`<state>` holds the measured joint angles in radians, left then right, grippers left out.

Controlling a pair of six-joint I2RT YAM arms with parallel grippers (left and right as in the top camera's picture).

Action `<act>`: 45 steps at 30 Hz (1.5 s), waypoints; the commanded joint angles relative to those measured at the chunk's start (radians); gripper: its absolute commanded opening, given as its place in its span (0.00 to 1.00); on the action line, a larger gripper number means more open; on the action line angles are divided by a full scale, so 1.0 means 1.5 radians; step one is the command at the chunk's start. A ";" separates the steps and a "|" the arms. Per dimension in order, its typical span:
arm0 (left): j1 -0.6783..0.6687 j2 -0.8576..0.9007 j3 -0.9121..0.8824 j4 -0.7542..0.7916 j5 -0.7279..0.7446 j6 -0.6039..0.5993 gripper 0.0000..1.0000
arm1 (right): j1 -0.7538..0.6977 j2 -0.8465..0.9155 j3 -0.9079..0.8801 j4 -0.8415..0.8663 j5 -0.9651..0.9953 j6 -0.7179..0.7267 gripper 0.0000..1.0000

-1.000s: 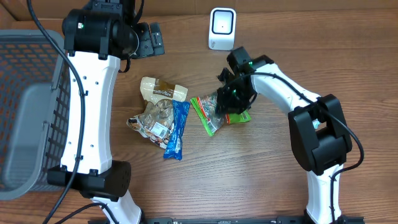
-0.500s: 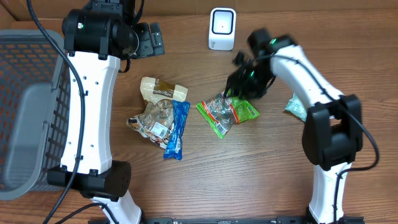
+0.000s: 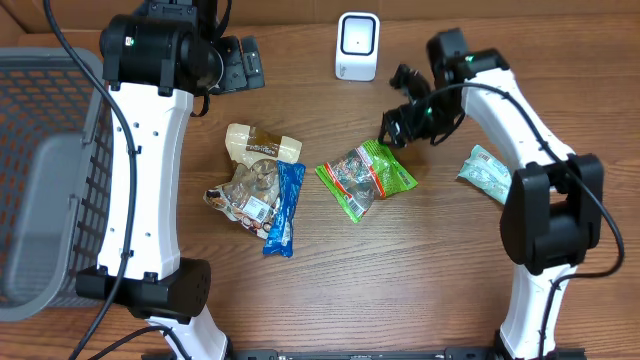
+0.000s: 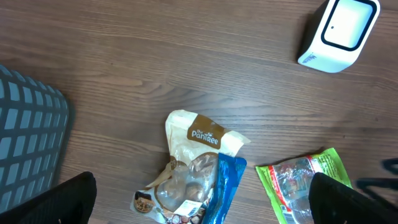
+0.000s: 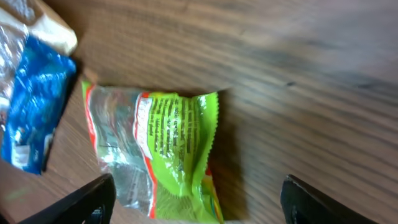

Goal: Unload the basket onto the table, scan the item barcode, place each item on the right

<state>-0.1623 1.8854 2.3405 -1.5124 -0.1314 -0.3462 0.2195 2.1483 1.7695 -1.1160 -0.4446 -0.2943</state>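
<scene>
right hand [image 3: 405, 118]: hovers just beside green packet [image 3: 365, 178], angled down at it, fingers spread, empty | left hand [image 3: 238, 62]: well apart from green packet, wide open, empty

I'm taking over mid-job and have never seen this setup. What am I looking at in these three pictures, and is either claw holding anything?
You see a white left arm and right arm at a wooden table, each ending in a two-finger gripper. The wide picture looks down from above. The other two come from a camera on each wrist, looking past that arm's own fingers.

On the table lie a green snack packet, a blue packet touching a beige and clear Pantree snack bag, and a pale green packet. The white barcode scanner stands at the far edge, and a grey basket sits on the left.

The left gripper and right gripper are both open and hold nothing. The right one hovers near the green snack packet.
</scene>
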 commanded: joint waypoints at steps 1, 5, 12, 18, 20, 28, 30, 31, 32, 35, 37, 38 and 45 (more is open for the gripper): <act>-0.001 0.001 -0.004 0.001 0.001 -0.014 1.00 | 0.008 0.019 -0.043 0.025 -0.058 -0.059 0.87; -0.001 0.001 -0.004 0.001 0.001 -0.014 1.00 | 0.012 0.027 -0.083 0.062 -0.096 -0.060 0.88; -0.001 0.001 -0.004 0.001 0.001 -0.014 1.00 | 0.034 0.062 -0.098 0.074 -0.122 -0.069 0.87; -0.001 0.001 -0.004 0.001 0.001 -0.014 1.00 | 0.062 0.087 -0.098 0.088 -0.121 -0.068 0.74; -0.001 0.001 -0.004 0.001 0.001 -0.014 0.99 | 0.066 0.091 -0.098 0.090 -0.116 -0.066 0.62; -0.001 0.001 -0.004 0.001 0.001 -0.014 1.00 | 0.062 0.095 -0.097 0.087 -0.107 -0.034 0.04; -0.001 0.001 -0.004 0.001 0.001 -0.014 1.00 | 0.056 0.094 -0.087 0.080 -0.113 0.004 0.04; -0.001 0.001 -0.004 0.001 0.001 -0.014 1.00 | 0.053 0.092 -0.077 0.067 -0.122 0.015 0.04; -0.001 0.001 -0.004 0.001 0.001 -0.014 1.00 | 0.048 0.090 -0.065 0.052 -0.137 0.023 0.04; -0.001 0.001 -0.004 0.001 0.001 -0.014 1.00 | 0.033 0.076 -0.019 0.007 -0.187 0.025 0.04; -0.001 0.001 -0.004 0.001 0.001 -0.014 1.00 | 0.026 0.062 0.014 -0.009 -0.195 0.045 0.04; -0.001 0.001 -0.004 0.001 0.001 -0.014 1.00 | 0.024 0.052 0.030 -0.011 -0.192 0.058 0.04; -0.001 0.001 -0.004 0.001 0.001 -0.014 1.00 | 0.038 -0.017 0.091 0.047 0.042 0.190 0.04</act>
<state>-0.1623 1.8854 2.3405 -1.5120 -0.1314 -0.3462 0.2577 2.2261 1.8462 -1.0698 -0.5518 -0.1230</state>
